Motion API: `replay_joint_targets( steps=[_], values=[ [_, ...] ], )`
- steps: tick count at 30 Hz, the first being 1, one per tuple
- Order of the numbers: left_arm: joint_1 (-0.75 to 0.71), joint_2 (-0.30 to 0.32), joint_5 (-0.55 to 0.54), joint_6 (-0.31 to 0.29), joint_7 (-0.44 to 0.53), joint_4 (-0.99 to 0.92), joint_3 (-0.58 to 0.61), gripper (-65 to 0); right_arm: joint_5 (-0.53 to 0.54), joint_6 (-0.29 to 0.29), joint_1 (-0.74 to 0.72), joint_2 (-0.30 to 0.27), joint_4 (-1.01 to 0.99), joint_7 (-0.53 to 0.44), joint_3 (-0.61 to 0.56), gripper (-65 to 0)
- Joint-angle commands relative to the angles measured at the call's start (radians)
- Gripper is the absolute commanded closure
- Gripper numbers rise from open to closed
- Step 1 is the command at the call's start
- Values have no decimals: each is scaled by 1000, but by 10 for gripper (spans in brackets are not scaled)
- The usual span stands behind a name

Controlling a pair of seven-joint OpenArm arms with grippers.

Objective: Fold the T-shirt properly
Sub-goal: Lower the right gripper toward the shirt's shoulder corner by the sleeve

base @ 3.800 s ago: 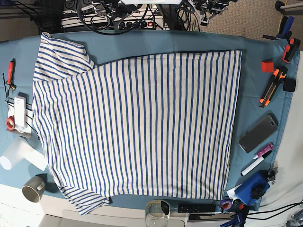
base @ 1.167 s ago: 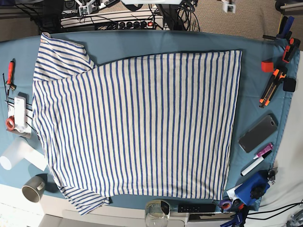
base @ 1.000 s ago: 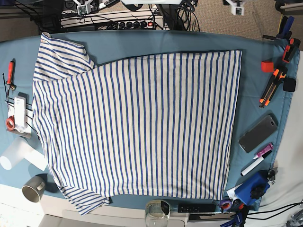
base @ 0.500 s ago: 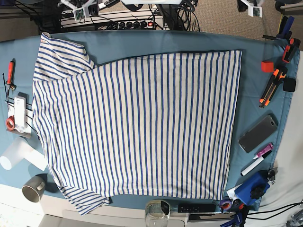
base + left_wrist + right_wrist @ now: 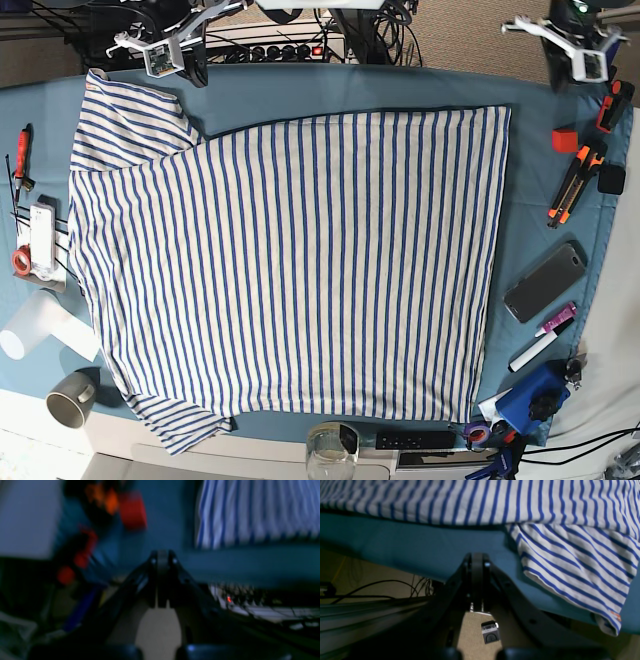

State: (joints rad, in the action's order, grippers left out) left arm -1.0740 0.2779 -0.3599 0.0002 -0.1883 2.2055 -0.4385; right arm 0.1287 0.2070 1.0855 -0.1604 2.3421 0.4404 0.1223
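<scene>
The T-shirt (image 5: 300, 260), white with thin blue stripes, lies spread flat on the teal tablecloth (image 5: 330, 90). Its sleeves point to the far left and near left corners. My right gripper (image 5: 193, 68) hovers shut above the far edge beside the far-left sleeve (image 5: 570, 575). In the right wrist view its tips (image 5: 477, 557) are pressed together over bare tablecloth, holding nothing. My left gripper (image 5: 558, 68) hangs shut above the far right corner. In the blurred left wrist view its tips (image 5: 162, 555) sit just off the shirt's hem corner (image 5: 207, 537).
On the right lie a red block (image 5: 565, 140), orange-black clamps (image 5: 580, 180), a phone (image 5: 545, 281), markers (image 5: 545, 335) and a blue object (image 5: 535, 395). On the left are a screwdriver (image 5: 21, 150), a white roll (image 5: 35, 325) and a cup (image 5: 70, 398). A glass (image 5: 332, 450) stands at the near edge.
Both arms have risen from the far edge and moved toward the shirt's far corners. The shirt has not moved.
</scene>
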Motion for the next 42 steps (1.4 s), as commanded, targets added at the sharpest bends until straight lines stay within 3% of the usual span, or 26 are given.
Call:
replay_joint_targets(
  steps=[1,8,13,18,20,25,28,30,33,36,38,42],
  values=[
    [-16,8,0,4,21,36,-16,0,1,-3,14,-3,14,-16,4,0],
    [56,8,45,3,20,87,-25,0,-77,-5,-23,-3,14,16,4,0],
    [122,8,84,4,-34,87,-25,0,-77,-49,-64,-3,14,26,4,0],
    [156,8,83,3,-59,87,-25,-173,-77,-70,-114,-3,14,24,4,0],
    [169,8,83,3,-63,87,-25,-210,-77,-70,-139,-3,14,25,4,0],
    [196,8,83,-5,-122,87,-25,-211,-77,-70,-194,-3,14,27,4,0],
    [203,8,83,-63,-145,87,-25,-211,-85,-76,-220,-2,14,27,4,0],
    [208,8,83,-111,-145,87,-25,-211,-114,-110,-233,0,14,28,4,0],
    [210,8,83,-132,-145,87,-25,-211,-174,-196,-245,3,14,35,4,0],
    [210,7,83,-132,-145,87,-25,-211,-222,-212,-246,2,14,53,4,0],
    [210,7,83,-132,-145,87,-25,-211,-227,-212,-246,2,14,68,4,-93],
    [210,7,83,-132,-145,87,-25,-211,-227,-212,-252,2,14,65,4,-110]
  ],
)
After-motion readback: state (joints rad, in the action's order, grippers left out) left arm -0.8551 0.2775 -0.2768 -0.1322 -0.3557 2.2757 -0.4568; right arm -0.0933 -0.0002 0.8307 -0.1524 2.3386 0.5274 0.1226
